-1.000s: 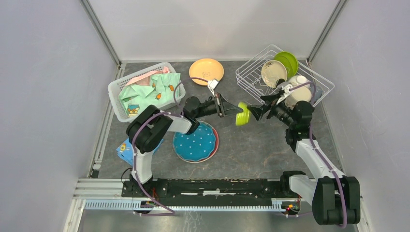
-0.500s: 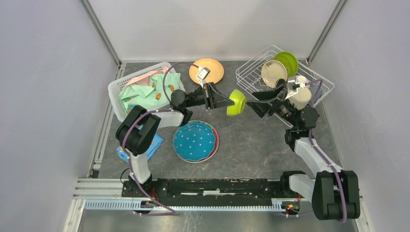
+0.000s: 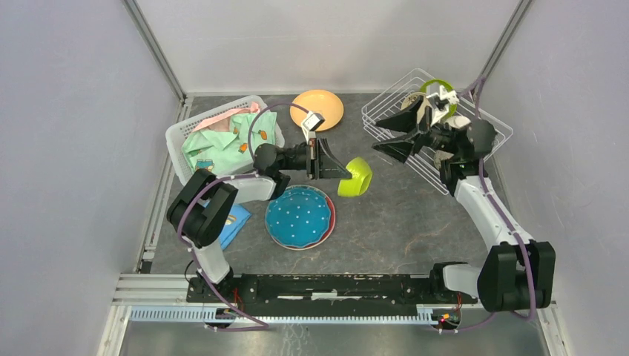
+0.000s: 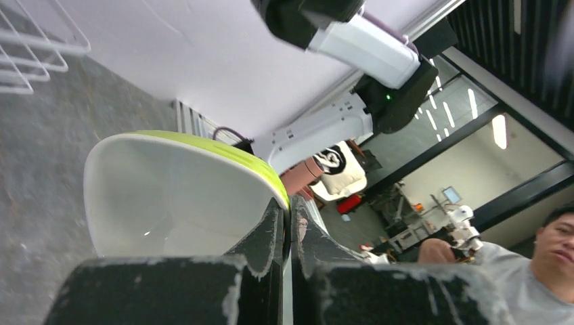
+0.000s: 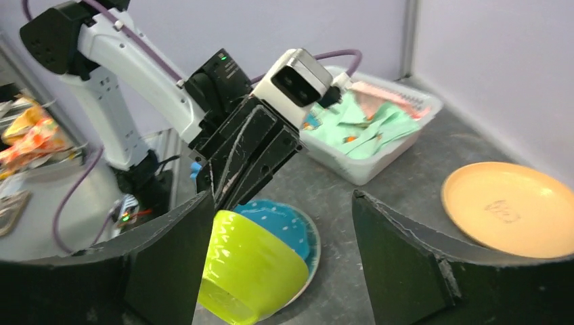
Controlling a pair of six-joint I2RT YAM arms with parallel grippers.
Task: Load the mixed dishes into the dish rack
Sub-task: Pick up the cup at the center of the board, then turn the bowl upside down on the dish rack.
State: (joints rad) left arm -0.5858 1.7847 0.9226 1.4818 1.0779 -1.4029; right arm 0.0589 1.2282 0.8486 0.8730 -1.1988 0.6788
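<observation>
The step in hand looks like a hand-over: the left claw [image 3: 337,172] is pinched tight on the rim of a lime-green bowl [image 3: 357,176] and holds it in the air to the left of the dish rack [image 3: 493,117], a fair way short of it. The right claw [image 3: 392,137] stands wide open with nothing in it at the rack's left edge, pointed toward the bowl but well apart from it. The next move seems to call for closing that gap, either by the left arm carrying the bowl to the rack or by the right claw taking a free stretch of rim clear of the left fingers. The grip is thin and on one edge only, so the bowl could swing or slip. The bowl is glossy, green outside and white inside, deep and rounded, tipped on its side with its green outer wall turned toward the rack. In the rack a lime-green plate [image 3: 438,87] stands on edge. An orange plate [image 3: 317,109] lies flat to the rack's left, and a blue dotted plate [image 3: 300,216] lies farther left and nearer the arm bases, so much loading seems left.
</observation>
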